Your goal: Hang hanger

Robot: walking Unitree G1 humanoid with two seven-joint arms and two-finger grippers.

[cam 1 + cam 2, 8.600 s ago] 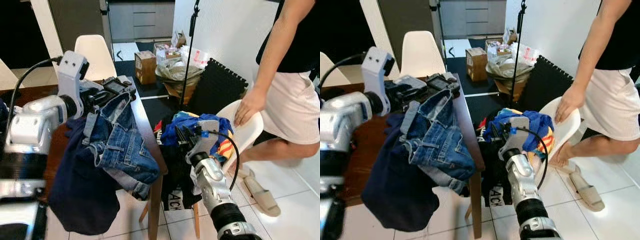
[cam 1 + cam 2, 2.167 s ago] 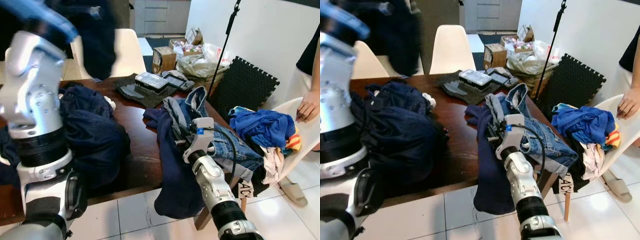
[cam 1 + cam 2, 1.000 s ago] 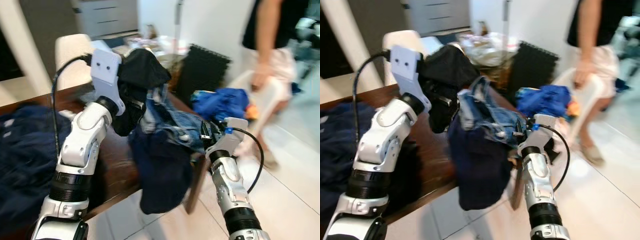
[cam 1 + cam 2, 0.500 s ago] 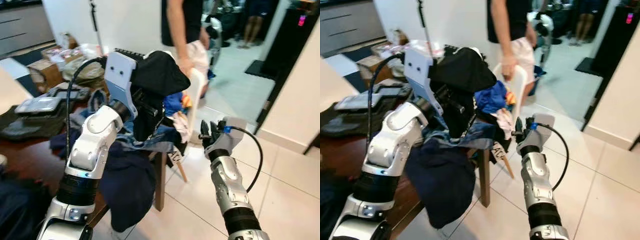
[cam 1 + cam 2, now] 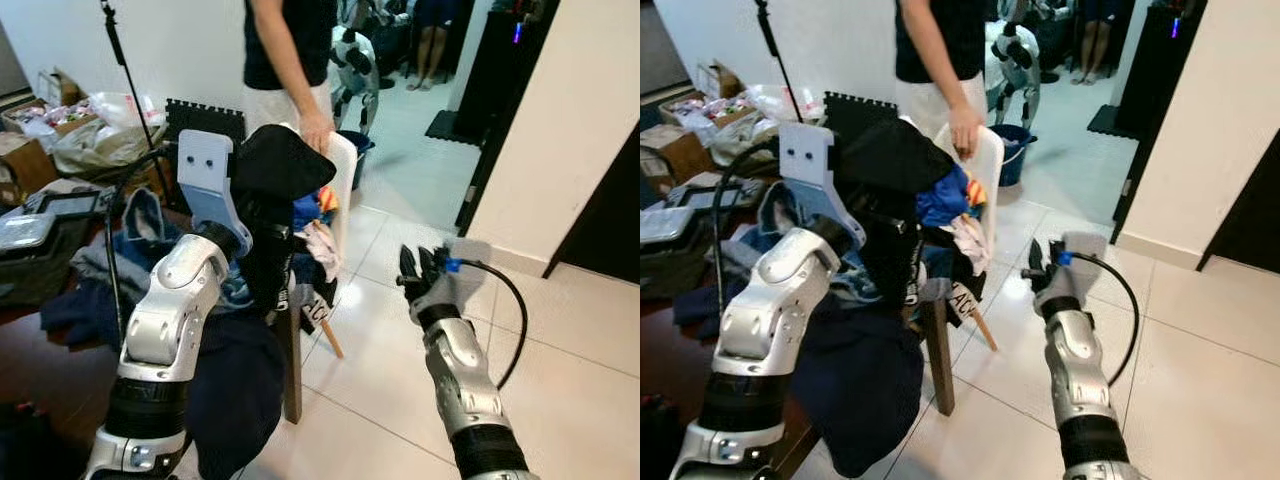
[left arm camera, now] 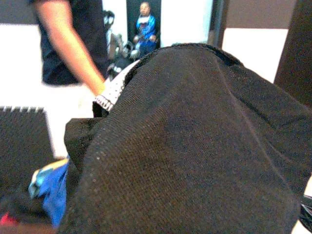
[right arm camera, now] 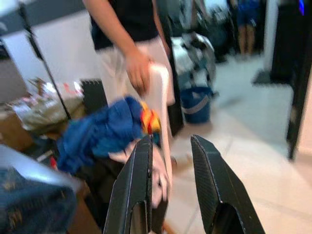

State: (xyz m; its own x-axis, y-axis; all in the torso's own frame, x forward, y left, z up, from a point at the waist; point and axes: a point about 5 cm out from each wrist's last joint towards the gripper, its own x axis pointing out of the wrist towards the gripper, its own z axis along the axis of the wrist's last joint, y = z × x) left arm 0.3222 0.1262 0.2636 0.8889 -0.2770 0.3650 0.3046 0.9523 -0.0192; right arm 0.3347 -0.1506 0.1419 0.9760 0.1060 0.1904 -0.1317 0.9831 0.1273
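**Carrying the garment off to hang: keep it high and clear**

The left hand (image 5: 262, 205) is raised above the chair (image 5: 343, 185), with a black garment (image 5: 285, 165) draped over it; the cloth hides the fingers, so I cannot tell how they stand or what they pinch. The hanger itself cannot be made out. If there is one, it is under the black cloth, which hangs down the near side of the chair towards the clothes pile (image 5: 310, 225) heaped on the seat.

The right hand (image 5: 1037, 262) is held out beyond the chair, over the tiled floor (image 5: 380, 400). Its two fingers (image 7: 139, 180) are parted by a narrow gap and hold nothing.

A person (image 5: 290, 50) stands behind the chair, one hand (image 5: 316, 132) on its back. The desk (image 5: 50, 370), on the far side of the chair from the open floor, carries jeans (image 5: 140, 235) and dark clothes.

No rail or hook is in view, so the step in hand is likely the carry. To do it well:

- Keep the left hand high, so the trailing cloth does not snag the chair back or drag the pile.
- Swing clear of the person.
- Keep the grip steady, as the load cannot be checked by eye.
- Bring the right hand in to steady the garment once a rail appears.
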